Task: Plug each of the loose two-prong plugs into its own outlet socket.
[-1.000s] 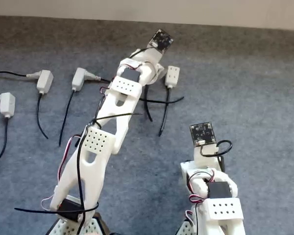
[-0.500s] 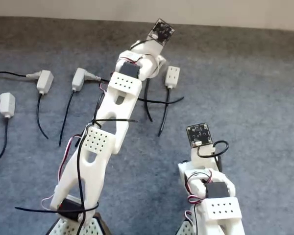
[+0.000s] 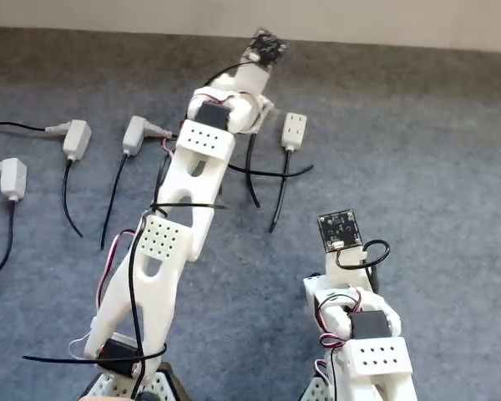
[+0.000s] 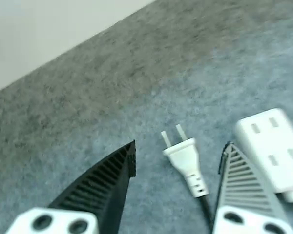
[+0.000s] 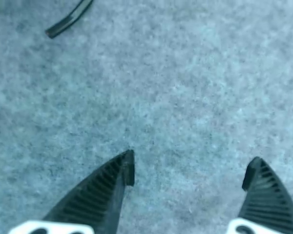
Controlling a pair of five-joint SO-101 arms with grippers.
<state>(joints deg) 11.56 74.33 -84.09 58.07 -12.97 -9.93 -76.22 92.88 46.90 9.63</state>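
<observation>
One loose plug (image 4: pixel 184 155) is framed for pickup, lying between the spread jaws of the left gripper (image 4: pixel 179 147), just beside an outlet socket (image 4: pixel 276 146). Closing on its body seems called for next. The right gripper (image 5: pixel 193 163) is held open.

**Q.** Could any text, label, number or sign be read at this moment?

**A.** None could. The white plug (image 4: pixel 185 158) bore a few faint marks on its body, behind its own prongs, and these were too small to read. The outlet block (image 4: pixel 276 141), just beside the plug, presented plain slots on its face. The small circuit board (image 3: pixel 340 229), well apart from the plug, showed specks that could not be read as print.
</observation>
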